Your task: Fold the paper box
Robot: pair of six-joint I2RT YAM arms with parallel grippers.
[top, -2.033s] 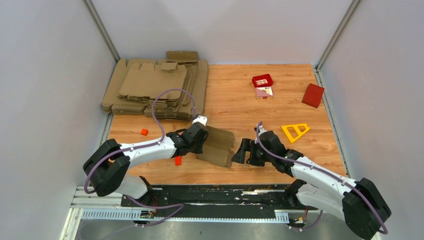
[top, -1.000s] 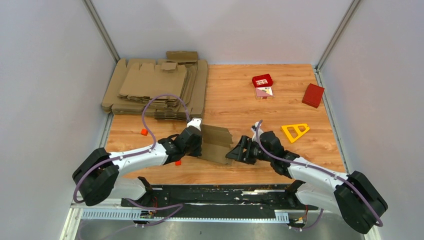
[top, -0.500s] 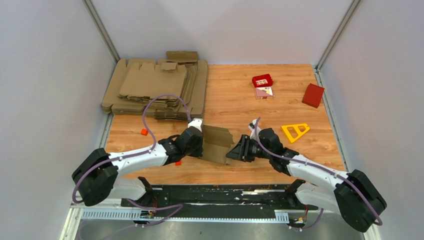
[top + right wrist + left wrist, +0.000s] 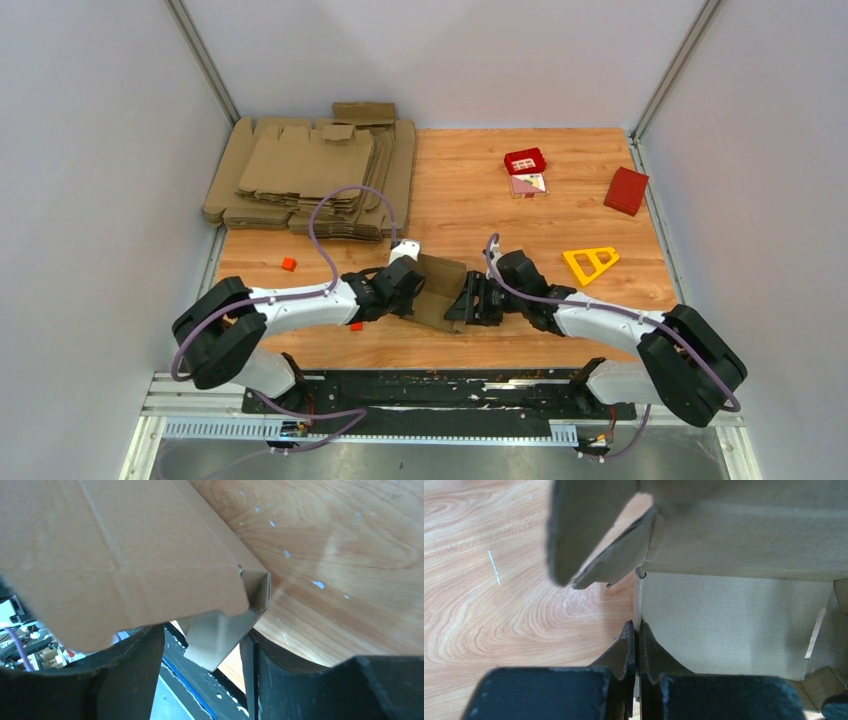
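Top view: the half-formed paper box is seen at the near middle of the counter, between the left tool and right tool; the red box far right is shut, contents unseen. Left wrist: one box wall is pinched by the closed left tool, and the visible box interior is empty. Right wrist: a corner flap is straddled by parted jaws, unclamped, so it could be crushed if closed off-line, and the thin left pinch pulled loose.

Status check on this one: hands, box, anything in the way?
Left hand shut on box edge. Right hand open, straddling box's other end. Box partly folded. Cardboard pile far back, no obstruction.
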